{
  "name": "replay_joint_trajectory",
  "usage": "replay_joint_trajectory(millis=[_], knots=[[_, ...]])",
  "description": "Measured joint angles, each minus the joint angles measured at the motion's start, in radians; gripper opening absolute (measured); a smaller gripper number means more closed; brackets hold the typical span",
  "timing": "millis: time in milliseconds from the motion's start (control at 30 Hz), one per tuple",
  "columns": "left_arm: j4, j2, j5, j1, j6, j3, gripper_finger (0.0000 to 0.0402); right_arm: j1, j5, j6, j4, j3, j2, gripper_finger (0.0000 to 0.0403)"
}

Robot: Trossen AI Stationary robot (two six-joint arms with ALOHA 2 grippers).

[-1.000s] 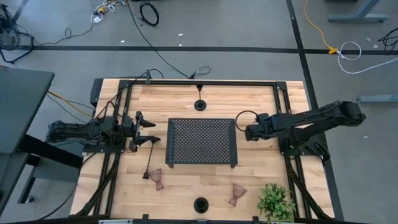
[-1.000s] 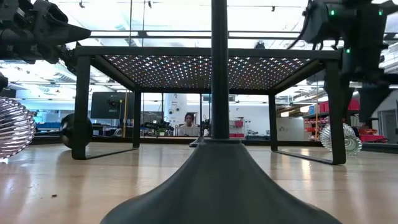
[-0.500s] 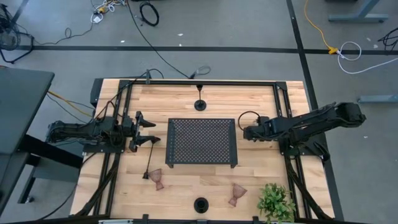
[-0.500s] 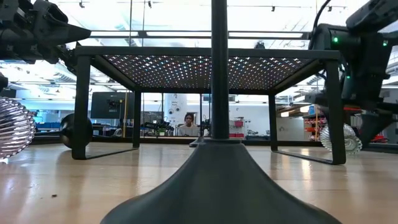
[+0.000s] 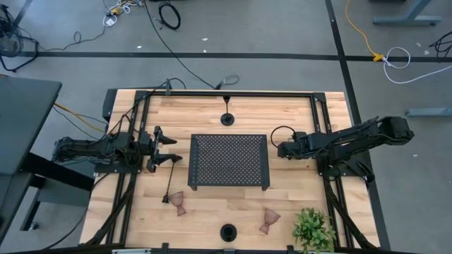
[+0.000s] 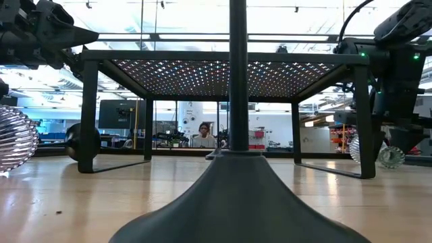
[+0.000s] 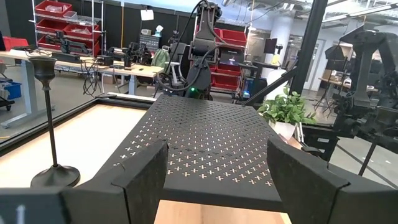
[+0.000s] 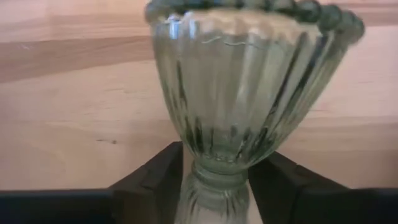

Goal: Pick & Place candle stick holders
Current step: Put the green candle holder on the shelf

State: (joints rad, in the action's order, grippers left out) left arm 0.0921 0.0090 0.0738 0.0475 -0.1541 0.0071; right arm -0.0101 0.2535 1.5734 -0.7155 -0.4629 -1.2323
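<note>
One ribbed pale green glass holder (image 8: 239, 106) sits between right end effector (image 8: 214, 180) fingers.

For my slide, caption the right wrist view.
Right gripper fingers flank the waist of the pale green glass holder.

Counter (image 5: 212, 113): pale wood, plank-grained. Tray (image 5: 229, 159): black, perforated all over with small cross-shaped holes. Glass holder in right wrist view (image 8: 249, 106): pale green, clear, vertically ribbed, beaded rim. Two hourglass glass holders (image 5: 178, 202) (image 5: 268, 220): pinkish-brown. Stemmed holders (image 5: 227, 118) (image 5: 227, 231) (image 5: 168, 189): black. Plant (image 5: 313, 228): leafy green. Both arms and tools: dark.
</note>
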Motion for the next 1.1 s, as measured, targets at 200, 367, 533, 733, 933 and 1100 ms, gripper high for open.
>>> replay_joint_trajectory(millis=[200, 367, 533, 733, 933, 1100], knots=[[0.000, 0.000, 0.000, 0.000, 0.005, 0.000, 0.0271, 0.000, -0.018, -0.035, -0.001, -0.006, -0.017, 0.0119], [0.000, 0.000, 0.000, 0.000, 0.008, 0.000, 0.0271, -0.005, -0.070, -0.148, -0.120, -0.090, -0.017, 0.0119], [0.002, 0.000, 0.000, 0.000, 0.008, 0.000, 0.0271, -0.022, -0.021, -0.250, -0.397, -0.272, -0.017, 0.0119], [0.015, 0.000, 0.000, 0.000, 0.008, 0.000, 0.0271, -0.035, 0.029, -0.382, -0.686, -0.551, -0.016, 0.0119], [0.015, 0.000, 0.000, 0.000, 0.008, 0.000, 0.0271, -0.035, 0.016, -0.640, -0.799, -0.840, -0.048, 0.0119], [0.014, 0.004, 0.000, 0.000, 0.007, 0.020, 0.0271, -0.035, -0.071, -0.825, -0.853, -1.057, -0.157, 0.0119]])
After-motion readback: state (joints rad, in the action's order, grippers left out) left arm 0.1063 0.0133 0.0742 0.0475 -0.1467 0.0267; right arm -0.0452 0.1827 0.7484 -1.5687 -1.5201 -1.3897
